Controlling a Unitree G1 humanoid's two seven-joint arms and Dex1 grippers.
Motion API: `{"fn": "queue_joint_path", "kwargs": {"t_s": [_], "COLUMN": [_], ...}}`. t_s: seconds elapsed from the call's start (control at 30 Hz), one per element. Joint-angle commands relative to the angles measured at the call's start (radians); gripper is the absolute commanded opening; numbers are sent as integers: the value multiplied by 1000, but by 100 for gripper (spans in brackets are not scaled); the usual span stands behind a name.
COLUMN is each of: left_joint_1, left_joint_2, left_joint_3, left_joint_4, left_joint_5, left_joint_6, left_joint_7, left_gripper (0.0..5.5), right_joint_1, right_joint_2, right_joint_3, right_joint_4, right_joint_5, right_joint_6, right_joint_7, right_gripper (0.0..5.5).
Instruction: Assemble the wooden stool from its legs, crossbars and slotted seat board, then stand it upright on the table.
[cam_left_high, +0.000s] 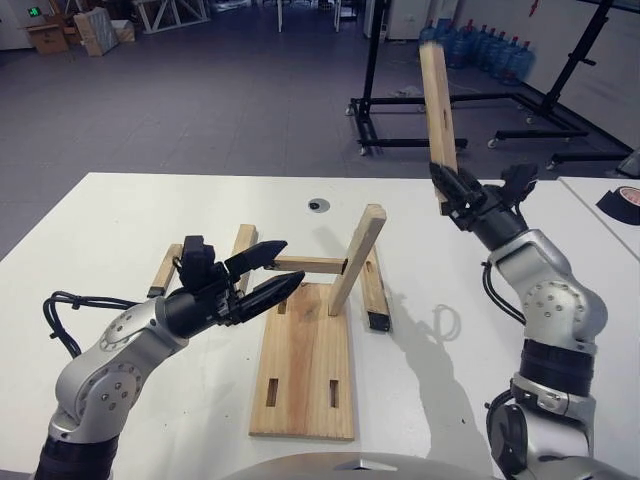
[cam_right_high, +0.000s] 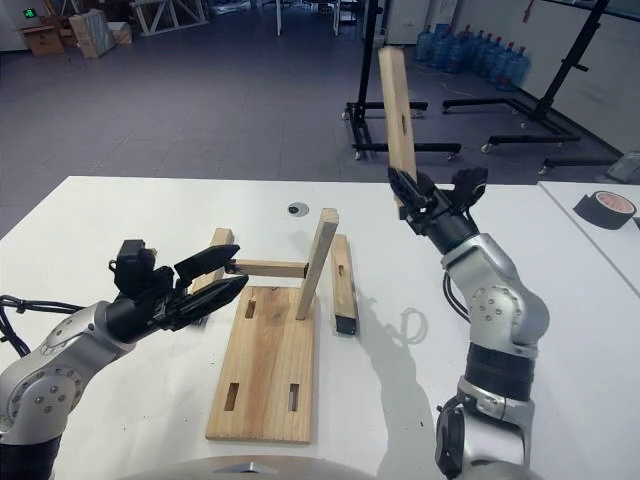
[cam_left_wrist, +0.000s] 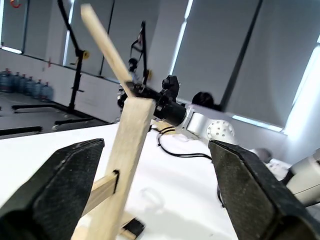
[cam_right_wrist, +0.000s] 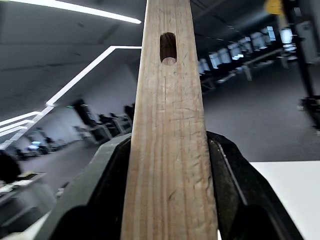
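Right claw (cam_left_high: 446, 190): pinching one leg (cam_left_high: 437, 105) upright, aloft, right of the seat board (cam_left_high: 305, 372). Left claw (cam_left_high: 290, 263): spread, tips beside the crossbar (cam_left_high: 312, 265) over the board's far end.

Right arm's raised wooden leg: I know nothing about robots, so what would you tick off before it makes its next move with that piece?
1. Grip: the right gripper clamps the raised leg from both sides: ok.
2. Joint: the slot in the raised leg looks open and unblocked: ok.
3. Helper arm: the left gripper is open and holds nothing: ok.
4. Frame: the crossbar is plugged into the standing leg: ok.
5. Posture: the standing leg is upright on the seat board: not ok, it leans.
6. Footing: the standing leg's foot is seated in a board slot: cannot tell.
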Motion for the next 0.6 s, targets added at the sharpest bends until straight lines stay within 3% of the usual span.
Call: {"fn": "queue_joint_path", "kwargs": {"t_s": [0.03,0.33,0.6], "left_joint_1": [-56,-114,-156], "left_joint_2": [33,34,40], "left_joint_3": [29,58,52], "left_joint_4": [-9,-28,-9], "left_joint_5": [-221,-541,-497], "left_joint_6": [108,167,161], "left_joint_7": [-1,95,139], "left_gripper": [382,382,382], "right_joint_1": [75,258,331], "right_joint_2": [-106,-145,-169], "right_joint_3": [48,252,388], "right_joint_4": [-307,-395,-343], "right_joint_5": [456,411,205], "right_joint_6": [180,176,108], "right_joint_7": [174,300,407], "right_gripper": [203,203,203]}}
